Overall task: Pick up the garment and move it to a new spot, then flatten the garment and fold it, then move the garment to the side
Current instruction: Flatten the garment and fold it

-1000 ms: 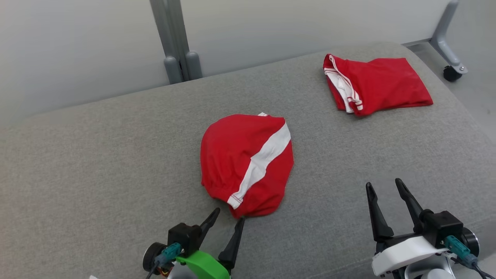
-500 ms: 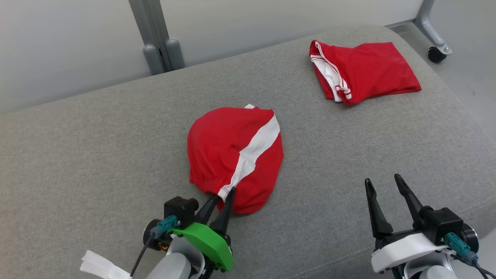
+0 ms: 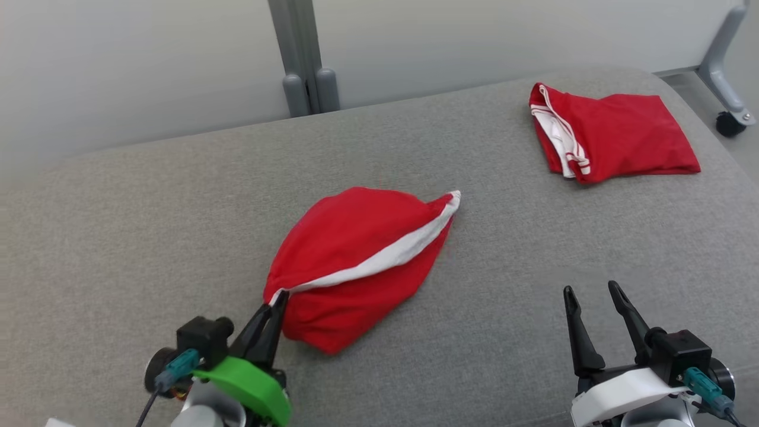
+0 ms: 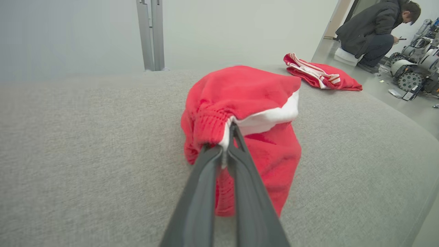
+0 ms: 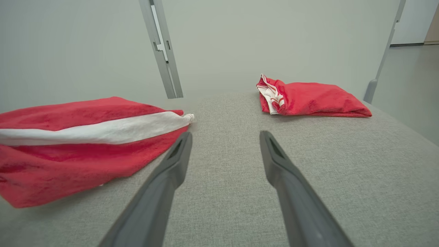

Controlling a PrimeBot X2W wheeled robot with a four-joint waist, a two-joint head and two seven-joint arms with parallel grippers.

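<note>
A padded surface (image 3: 148,225) covered in grey woven cloth, with rounded edges, stands before a pale, plain wall. A grey metal post (image 3: 299,53) rises behind its far edge. Past the far right corner a grey frame leg ends in a black caster (image 3: 732,121). In the left wrist view the room opens to the right, where a person in dark clothes (image 4: 374,27) crouches on the floor beside wheeled machinery (image 4: 411,68) that is too small to make out.

The garment (image 3: 350,261) lies near the middle of the surface, towards the near edge. It is a soft red mound crossed by a broad white stripe (image 3: 385,258). The left pincer (image 3: 278,295) is clenched on its nearest corner, at a ribbed hem (image 4: 209,123) where the white stripe ends. The cloth there is drawn into a point and bunched, so the garment's cut cannot be made out. The right wrist view cuts off its left end.

The right pincer (image 3: 591,289) stands released near the near right corner, its long dark fingers spread over bare cloth and touching nothing. Both arms are cut off by the bottom of the head view. A white scrap (image 3: 59,422) at that view's lower left cannot be identified.

A second red garment (image 3: 622,136), folded flat with white trim at one end, lies at the far right corner, well apart.
</note>
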